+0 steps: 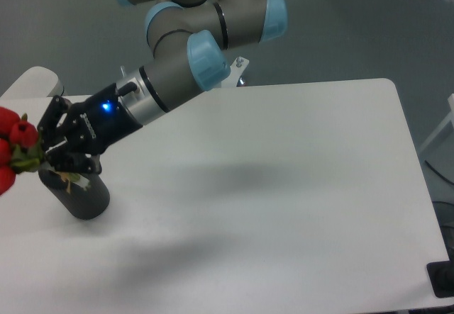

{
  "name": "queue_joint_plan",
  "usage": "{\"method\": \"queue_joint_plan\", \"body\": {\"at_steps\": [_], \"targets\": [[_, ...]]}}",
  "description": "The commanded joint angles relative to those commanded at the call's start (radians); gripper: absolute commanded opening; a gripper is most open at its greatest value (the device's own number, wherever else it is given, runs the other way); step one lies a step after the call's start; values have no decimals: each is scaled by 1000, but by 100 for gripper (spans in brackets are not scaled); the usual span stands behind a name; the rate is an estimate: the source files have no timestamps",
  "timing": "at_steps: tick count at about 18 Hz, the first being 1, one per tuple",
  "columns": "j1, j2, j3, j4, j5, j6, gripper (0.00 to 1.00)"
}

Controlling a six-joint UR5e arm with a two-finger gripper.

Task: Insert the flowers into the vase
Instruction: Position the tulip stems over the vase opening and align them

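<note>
The flowers (13, 148), red buds with green leaves, hang at the far left edge of the view, partly cut off by it. My gripper (51, 147) is shut on their green stems and holds them above the table. The black vase (84, 195) stands on the white table directly below the gripper; its top opening is hidden behind the gripper's fingers. Thin stem ends (71, 178) dangle over the vase's upper part.
The white table (284, 186) spreads to the right. A second white surface (32, 80) sits at the back left. A small metal bracket (237, 64) shows behind the arm at the table's rear edge.
</note>
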Motion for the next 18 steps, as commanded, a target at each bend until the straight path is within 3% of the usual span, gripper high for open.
{"method": "queue_joint_plan", "body": {"at_steps": [9,18], "targets": [[-14,61,-81,0,-5,-8,0],[-32,40,-87,2,5,-2,0]]}}
